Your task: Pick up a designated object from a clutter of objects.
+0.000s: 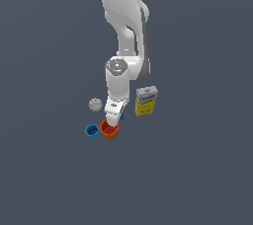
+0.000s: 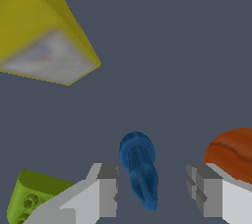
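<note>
Now the spread tool straddles the blue piece, green block and orange cup flanking.

Exterior view: high, far back, looks down at the arm and floor. Wrist view: close, low over floor, looks past the gripper fingers. Both share yellow-and-white box and orange cup.
</note>
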Robot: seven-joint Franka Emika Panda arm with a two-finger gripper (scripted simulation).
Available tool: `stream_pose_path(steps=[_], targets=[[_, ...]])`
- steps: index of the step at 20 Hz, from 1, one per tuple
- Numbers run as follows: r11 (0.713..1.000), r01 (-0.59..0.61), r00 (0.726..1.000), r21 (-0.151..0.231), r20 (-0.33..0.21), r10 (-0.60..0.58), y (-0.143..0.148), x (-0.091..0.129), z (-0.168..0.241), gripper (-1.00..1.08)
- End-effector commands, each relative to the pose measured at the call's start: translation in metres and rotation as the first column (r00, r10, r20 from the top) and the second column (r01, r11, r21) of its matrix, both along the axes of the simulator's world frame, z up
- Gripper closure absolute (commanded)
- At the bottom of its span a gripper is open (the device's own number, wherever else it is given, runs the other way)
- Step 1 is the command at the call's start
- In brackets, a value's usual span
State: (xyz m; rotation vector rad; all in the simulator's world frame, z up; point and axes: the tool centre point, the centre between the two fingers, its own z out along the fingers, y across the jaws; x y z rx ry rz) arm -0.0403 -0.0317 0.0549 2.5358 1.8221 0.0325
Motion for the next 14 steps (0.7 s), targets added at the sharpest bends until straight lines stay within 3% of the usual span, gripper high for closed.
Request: stream_pose_path(steps=[1,14], targets=[[1.0,-0.004,1.0,0.003,-0.028,0.004,0.0027,-0.0097,-0.0124,1.08],[1.0,-0.003,1.0,0.002,-0.021,0.003,0.0006,-0.0062,-0.0051,1.08]])
